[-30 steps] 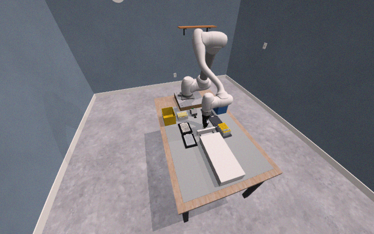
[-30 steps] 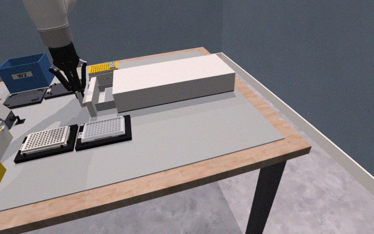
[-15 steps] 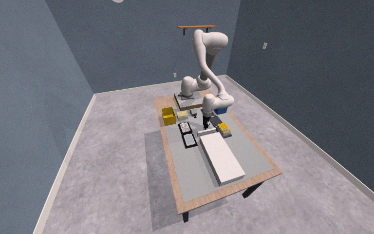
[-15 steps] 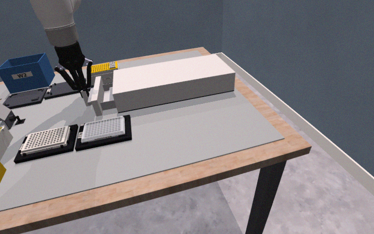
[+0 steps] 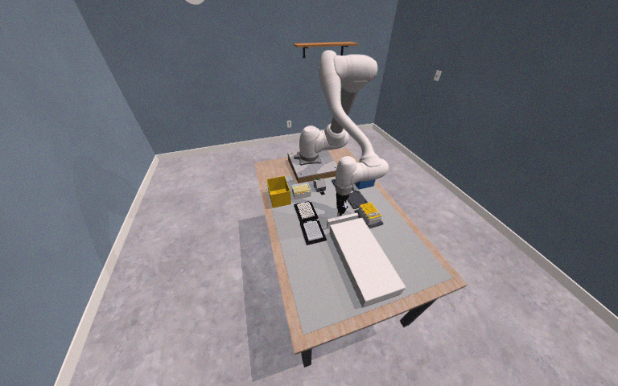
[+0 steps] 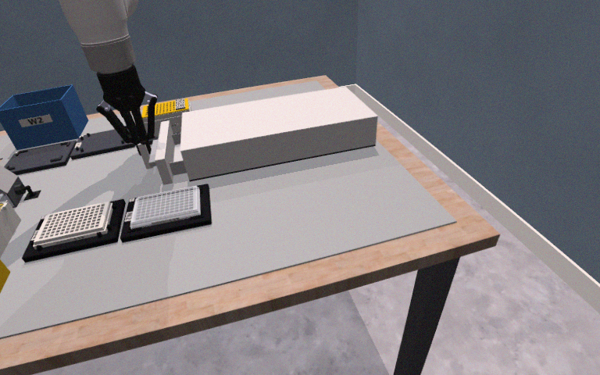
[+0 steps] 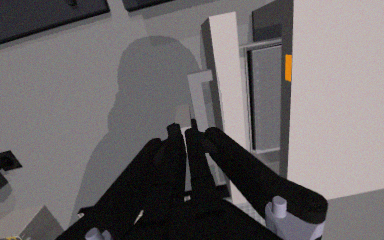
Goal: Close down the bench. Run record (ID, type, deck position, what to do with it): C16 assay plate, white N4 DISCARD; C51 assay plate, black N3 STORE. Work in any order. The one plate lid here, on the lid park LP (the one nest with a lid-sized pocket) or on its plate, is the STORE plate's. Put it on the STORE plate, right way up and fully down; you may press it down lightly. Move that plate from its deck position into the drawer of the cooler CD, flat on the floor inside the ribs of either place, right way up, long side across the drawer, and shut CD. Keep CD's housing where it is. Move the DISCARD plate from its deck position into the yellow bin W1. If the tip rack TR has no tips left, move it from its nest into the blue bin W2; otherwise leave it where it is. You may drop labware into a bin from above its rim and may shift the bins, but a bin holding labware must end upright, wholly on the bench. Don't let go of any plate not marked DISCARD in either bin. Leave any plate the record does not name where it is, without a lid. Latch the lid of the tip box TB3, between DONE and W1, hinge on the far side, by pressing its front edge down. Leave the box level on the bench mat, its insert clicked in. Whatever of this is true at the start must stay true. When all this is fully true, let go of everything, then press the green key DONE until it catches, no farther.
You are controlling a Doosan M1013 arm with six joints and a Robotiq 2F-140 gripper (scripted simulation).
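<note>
Pressing against the handle [image 7: 199, 95] of cooler CD's drawer [image 6: 166, 139], the tool [image 6: 143, 144] is seen fully closed and empty, while the STORE plate already lies in the drawer, lidded.

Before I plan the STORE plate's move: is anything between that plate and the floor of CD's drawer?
That plate is already in the drawer. CD's drawer is only partly out, so the housing covers much of its floor; the shut gripper stands at the drawer's front panel.
</note>
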